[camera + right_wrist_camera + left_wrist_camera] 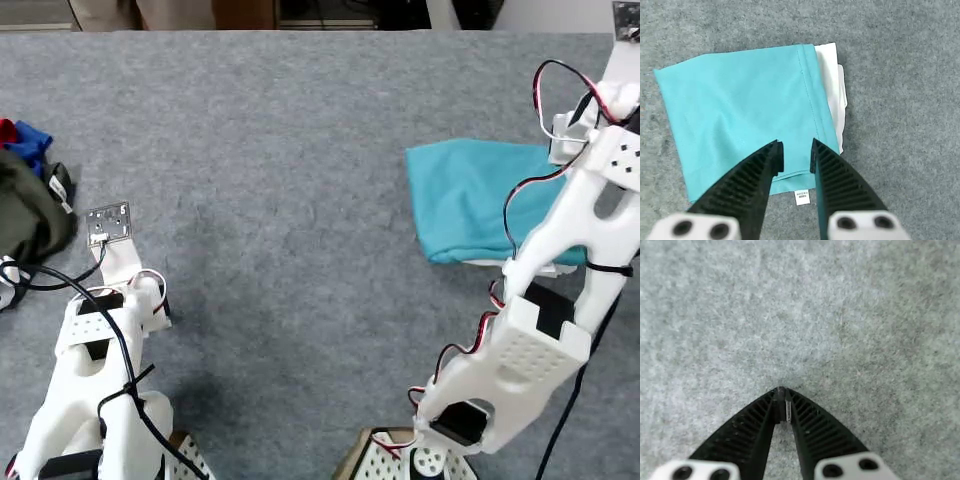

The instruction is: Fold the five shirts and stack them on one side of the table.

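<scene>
The right gripper (795,150) hangs with its two black ribbed fingers (757,172) a narrow gap apart, holding nothing. Seen from the right wrist, the tips sit over the folded teal shirt (735,110), close to one hemmed edge of it; whether they touch the cloth cannot be told. Just past that edge a small white label (801,197) pokes out from under the teal shirt. Along the neighbouring side of the teal shirt, a folded white shirt (832,75) lies beneath it, showing as a strip beside the seam.

From above, the teal shirt (470,200) lies flat on the grey felt table (300,150), and the right arm (540,330) crosses over one corner of it, hiding that part. A red and black cable (515,205) droops from the arm across the teal cloth.

Well apart from the teal shirt, across the width of the table, the left gripper (781,402) has its fingers pressed together at the tips with nothing between them, pointing down at bare felt. The left arm (95,380) stands on that far side. Beyond it, farther again from the teal shirt, a heap of unfolded clothes (25,215) sits at the table's edge: a dark olive piece with blue cloth (30,140) and a bit of red (7,130) beside it.
</scene>
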